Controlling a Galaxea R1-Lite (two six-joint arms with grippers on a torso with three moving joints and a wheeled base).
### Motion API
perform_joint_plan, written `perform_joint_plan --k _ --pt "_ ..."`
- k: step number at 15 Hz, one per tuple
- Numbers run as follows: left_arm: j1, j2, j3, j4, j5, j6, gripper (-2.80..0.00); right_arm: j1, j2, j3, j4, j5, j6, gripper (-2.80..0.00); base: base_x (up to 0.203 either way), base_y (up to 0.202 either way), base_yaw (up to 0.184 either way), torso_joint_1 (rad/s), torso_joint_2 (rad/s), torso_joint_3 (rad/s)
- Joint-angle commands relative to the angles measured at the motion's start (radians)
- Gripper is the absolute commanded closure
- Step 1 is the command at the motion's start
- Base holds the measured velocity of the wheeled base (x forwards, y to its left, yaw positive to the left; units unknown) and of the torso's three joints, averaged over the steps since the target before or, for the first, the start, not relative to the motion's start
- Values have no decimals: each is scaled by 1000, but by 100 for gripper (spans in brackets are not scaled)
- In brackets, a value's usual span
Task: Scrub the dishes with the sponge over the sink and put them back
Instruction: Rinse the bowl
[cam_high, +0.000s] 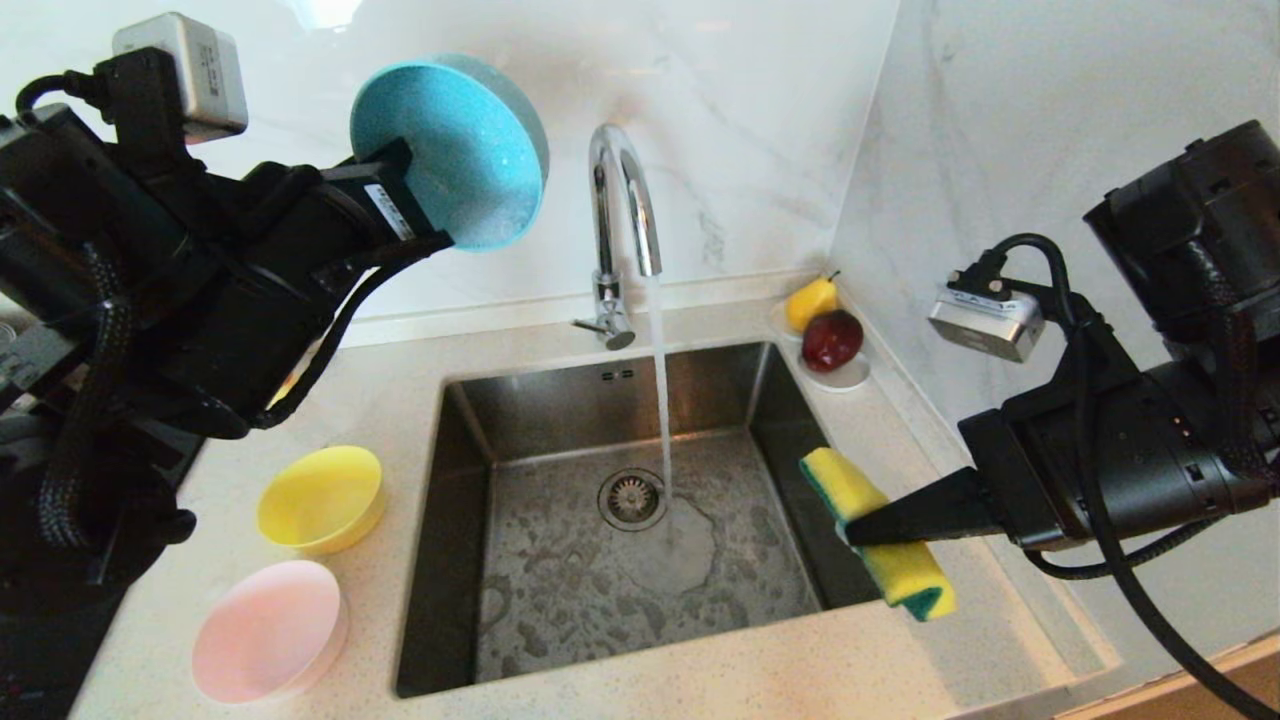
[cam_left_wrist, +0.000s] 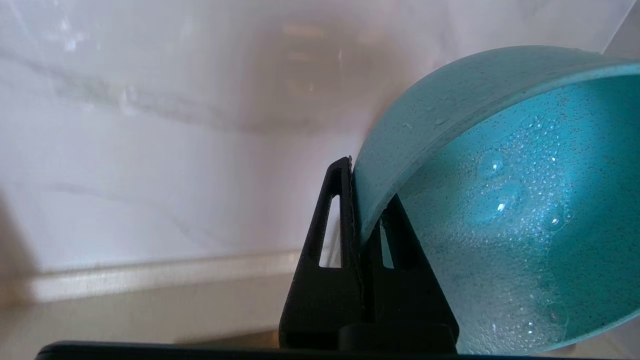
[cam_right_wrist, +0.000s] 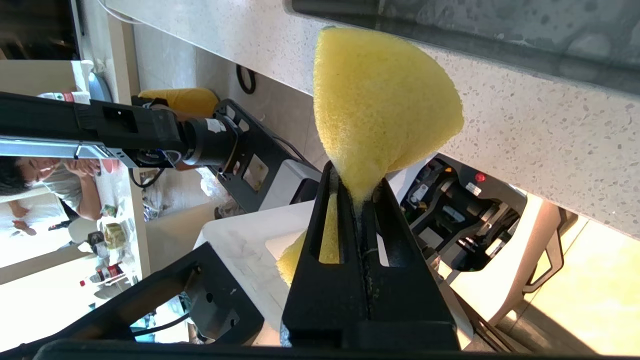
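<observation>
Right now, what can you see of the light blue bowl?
The round, shallow light blue matte plastic bowl is held aloft, tipped on edge with its opening facing the camera, left of the tap and above the counter. The left pincer is shut on its rim, one finger inside, one outside. Soap bubbles and droplets cover its speckled inside. Nothing else touches it.

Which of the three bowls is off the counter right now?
The light blue bowl, pinched by its rim in the left claw and tilted up. The yellow bowl and pink bowl sit on the counter.
</observation>
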Motion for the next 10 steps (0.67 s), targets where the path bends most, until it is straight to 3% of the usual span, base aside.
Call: perform_joint_plan --k 1,2,4,6,10 --pt "0 35 11 216 -1 -32 0 1 -17 -9 3 3 4 0 0 0 0 0 0 0" --pt "0 58 -2 427 -1 -74 0 1 -27 -10 3 5 5 0 0 0 0 0 0 0" --pt "-1 134 -50 734 -3 -169 0 1 -30 -7 3 3 4 0 0 0 0 0 0 0" --pt "-2 235 -107 865 -5 -253 0 1 -38 -7 3 2 4 0 0 0 0 0 0 0" --pt "-12 436 -272 977 -4 -440 0 1 -40 -5 3 0 1 0 0 0 0 0 0 0"
